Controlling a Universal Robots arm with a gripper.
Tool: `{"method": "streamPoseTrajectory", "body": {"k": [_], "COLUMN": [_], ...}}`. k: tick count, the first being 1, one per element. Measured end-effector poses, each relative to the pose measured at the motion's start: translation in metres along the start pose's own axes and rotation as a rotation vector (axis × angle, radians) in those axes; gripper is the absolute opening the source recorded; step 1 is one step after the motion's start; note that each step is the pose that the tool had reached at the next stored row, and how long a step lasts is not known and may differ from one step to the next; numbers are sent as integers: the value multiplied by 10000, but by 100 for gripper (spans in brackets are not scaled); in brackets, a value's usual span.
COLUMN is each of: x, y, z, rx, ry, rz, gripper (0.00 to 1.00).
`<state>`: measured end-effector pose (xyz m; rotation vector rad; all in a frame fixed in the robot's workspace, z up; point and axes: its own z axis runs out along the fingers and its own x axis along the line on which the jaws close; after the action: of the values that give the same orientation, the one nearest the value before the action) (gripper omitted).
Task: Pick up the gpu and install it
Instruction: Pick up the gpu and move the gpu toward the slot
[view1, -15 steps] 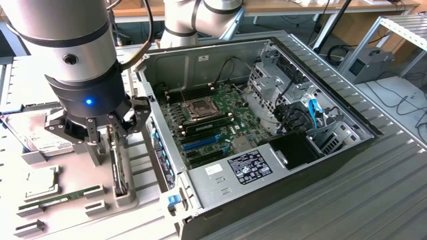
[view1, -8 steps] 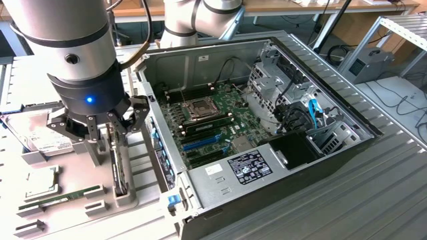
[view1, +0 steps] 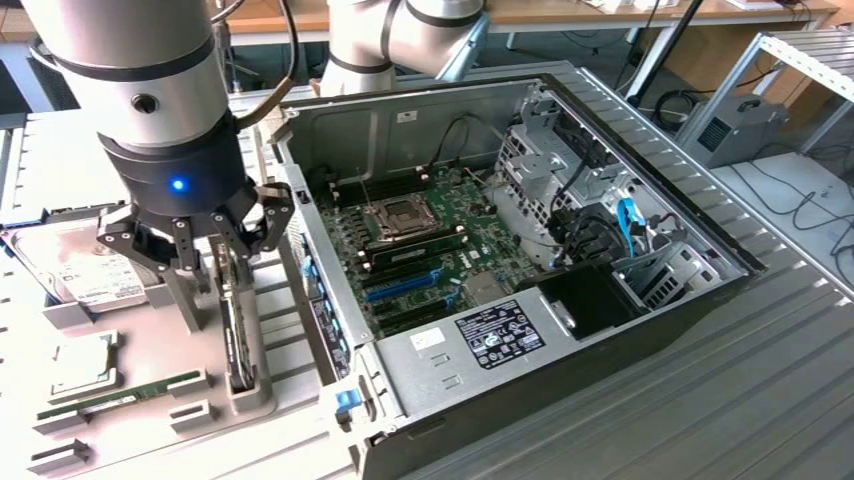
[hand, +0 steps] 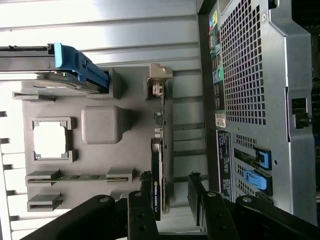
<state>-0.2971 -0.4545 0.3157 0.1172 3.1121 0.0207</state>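
**Open claw straddles the gpu in its stand**

The gripper (view1: 214, 265) hangs low over the grey parts tray (view1: 160, 345), at the exterior view's left of the open computer case (view1: 400, 125). Its jaws stand wide apart, one on each side of the gpu (view1: 240, 335), and nothing is clamped between them. The card stands on its long edge in a slotted holder on the tray, which leaves both flat faces free for the fingers to reach. From the wrist view the gpu (hand: 159, 165) shows edge-on, running straight away from the gripper (hand: 170, 212), with its silver bracket at the far end. It lies nearer one finger than the other, so the claw looks slightly off centre; I cannot tell whether that finger touches it.

The hard drive (view1: 67, 265) and the RAM stick (view1: 127, 390) rest in their own places on the tray, well clear of the fingers. The case lies on its side with the motherboard (view1: 447, 225) facing up and its blue expansion slots (view1: 400, 290) bare, so the install is not yet done
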Motion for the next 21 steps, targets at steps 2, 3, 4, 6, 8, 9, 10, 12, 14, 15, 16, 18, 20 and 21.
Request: {"method": "streamPoseTrajectory", "body": {"k": [2, 3, 4, 6, 8, 9, 10, 12, 14, 15, 16, 18, 20, 21], "x": [1, 1, 1, 3, 4, 4, 5, 8, 10, 11, 12, 17, 26, 32], "y": [5, 6, 5, 5, 5, 5, 4, 4, 3, 3, 2, 2, 1, 0], "z": [24, 37, 52, 80, 109, 126, 138, 165, 188, 200, 214, 241, 269, 284], "rx": [-1, 0, 0, 1, 1, 1, 0, 0, 1, 1, 1, 1, 1, 1], "ry": [-3, -2, -1, -1, -1, -1, -1, -1, 0, -1, -1, 0, -1, -1], "rz": [-1, -1, -1, 0, -2, -2, -3, -4, -6, -7, -8, -9, -8, -9], "gripper": [42, 42, 42, 42, 42, 42, 42, 42, 42, 42, 42, 42, 42, 42]}}
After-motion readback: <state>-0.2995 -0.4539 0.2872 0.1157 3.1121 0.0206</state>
